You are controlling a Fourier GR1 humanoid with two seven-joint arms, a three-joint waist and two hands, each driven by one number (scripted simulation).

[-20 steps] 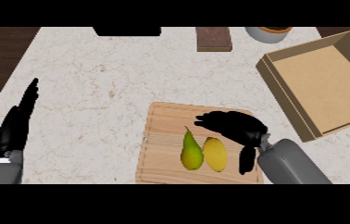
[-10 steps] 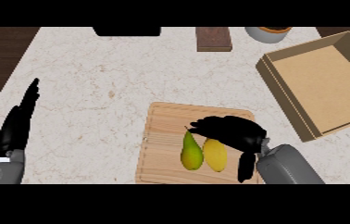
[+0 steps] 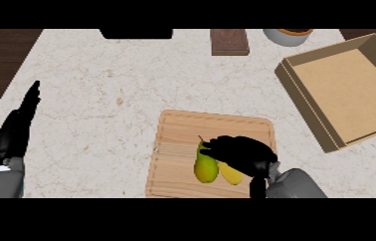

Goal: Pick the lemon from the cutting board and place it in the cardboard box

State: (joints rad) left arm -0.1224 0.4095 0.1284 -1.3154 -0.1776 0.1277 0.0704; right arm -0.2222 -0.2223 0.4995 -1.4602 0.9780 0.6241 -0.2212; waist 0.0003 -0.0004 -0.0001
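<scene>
We see even, soft light across the pale counter [image 3: 110, 95], with no glare anywhere. Shadows are faint: only a thin dark edge beneath the cardboard box [image 3: 334, 93] at right. The black hands lose their detail. Edges of the frame look undistorted.

Cutting board [image 3: 213, 130]: pale wood, visible grain. Counter [image 3: 110, 85]: speckled stone. Box [image 3: 334, 93]: matt brown cardboard.

Kitchen setting. Pale marbled tabletop [image 3: 110, 85] carries a wooden cutting board [image 3: 213, 130] at 6 o'clock. Fruit lies on it.
</scene>
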